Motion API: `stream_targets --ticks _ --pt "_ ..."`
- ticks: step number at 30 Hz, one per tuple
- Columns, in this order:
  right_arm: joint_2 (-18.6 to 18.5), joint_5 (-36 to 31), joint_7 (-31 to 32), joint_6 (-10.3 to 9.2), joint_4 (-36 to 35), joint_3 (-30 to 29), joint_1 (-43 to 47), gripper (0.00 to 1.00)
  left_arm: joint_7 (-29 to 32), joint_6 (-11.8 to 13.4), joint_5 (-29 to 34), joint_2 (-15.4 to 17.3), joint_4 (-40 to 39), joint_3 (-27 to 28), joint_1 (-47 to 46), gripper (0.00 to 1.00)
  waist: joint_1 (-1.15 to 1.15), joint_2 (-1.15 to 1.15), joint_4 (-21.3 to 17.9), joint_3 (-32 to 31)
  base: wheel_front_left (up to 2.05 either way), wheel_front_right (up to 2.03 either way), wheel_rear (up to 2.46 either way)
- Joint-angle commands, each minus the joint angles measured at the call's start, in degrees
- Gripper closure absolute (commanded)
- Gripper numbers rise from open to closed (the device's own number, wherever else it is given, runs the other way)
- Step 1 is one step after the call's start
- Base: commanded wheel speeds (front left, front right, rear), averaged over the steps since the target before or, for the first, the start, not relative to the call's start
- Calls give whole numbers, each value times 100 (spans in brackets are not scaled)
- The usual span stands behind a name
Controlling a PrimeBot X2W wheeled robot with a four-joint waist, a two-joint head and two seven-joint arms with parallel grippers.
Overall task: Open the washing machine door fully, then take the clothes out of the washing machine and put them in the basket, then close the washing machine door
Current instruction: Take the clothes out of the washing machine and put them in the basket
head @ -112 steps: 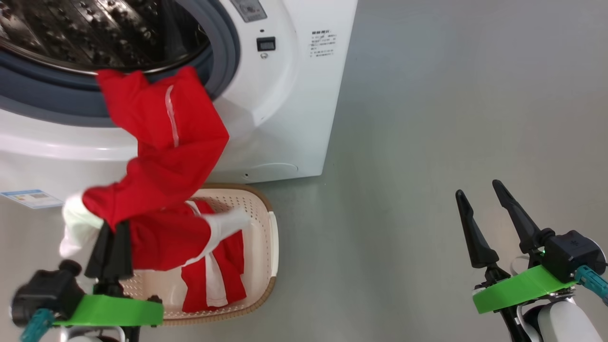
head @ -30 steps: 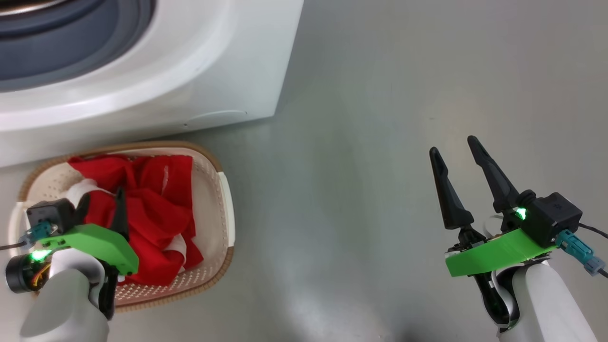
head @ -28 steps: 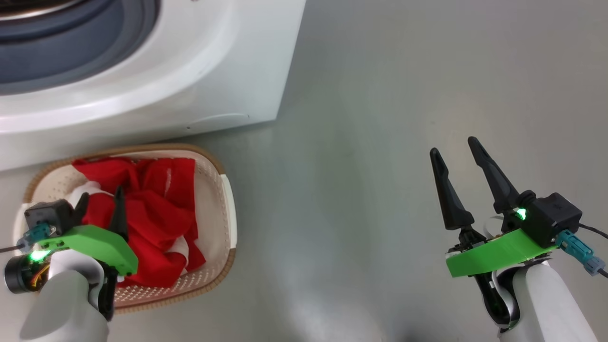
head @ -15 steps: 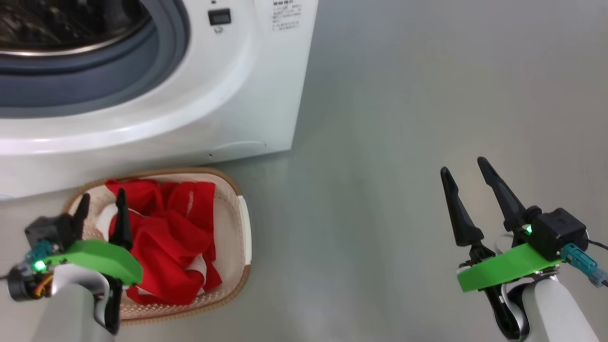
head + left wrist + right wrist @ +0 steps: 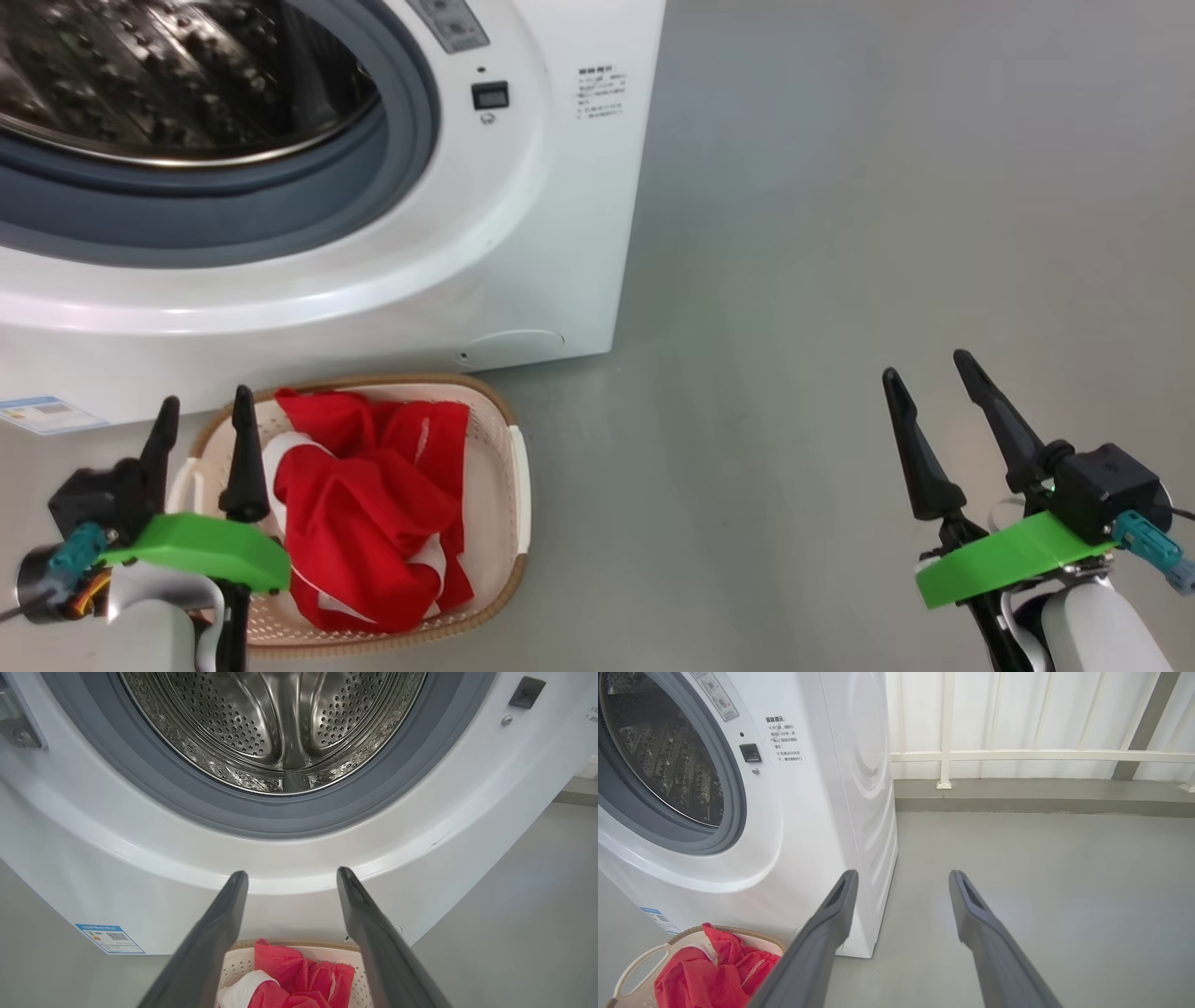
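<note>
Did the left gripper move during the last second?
Yes. Against the basket, the left gripper has shifted leftward, from over the red clothes to the basket's left rim.

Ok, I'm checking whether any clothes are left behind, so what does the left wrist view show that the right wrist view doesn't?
The left wrist view adds a straight look into the steel drum. The part I can see is bare perforated metal. It also has a metal bracket at the opening's left edge. The right wrist view adds the machine's side panel and a white railing behind it. Both share the washing machine, its grey seal, and the clothes lying in the basket.
</note>
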Motion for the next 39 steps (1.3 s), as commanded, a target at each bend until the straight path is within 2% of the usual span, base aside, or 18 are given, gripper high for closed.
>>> stream_targets --ticks 1,21,39 --pt "-65 -32 -27 9 -120 83 78 0 -46 -16 85 118 -189 177 79 0 0 0 73 -105 0 0 0" --pt "-197 -4 -27 9 -130 27 490 0 -46 -17 -3 55 -1419 154 1096 0 0 0 166 -669 0 0 0" --pt "-291 18 -27 9 -125 -107 974 0 -46 -17 -92 42 -1927 177 1864 0 0 0 253 -1076 0 0 0"
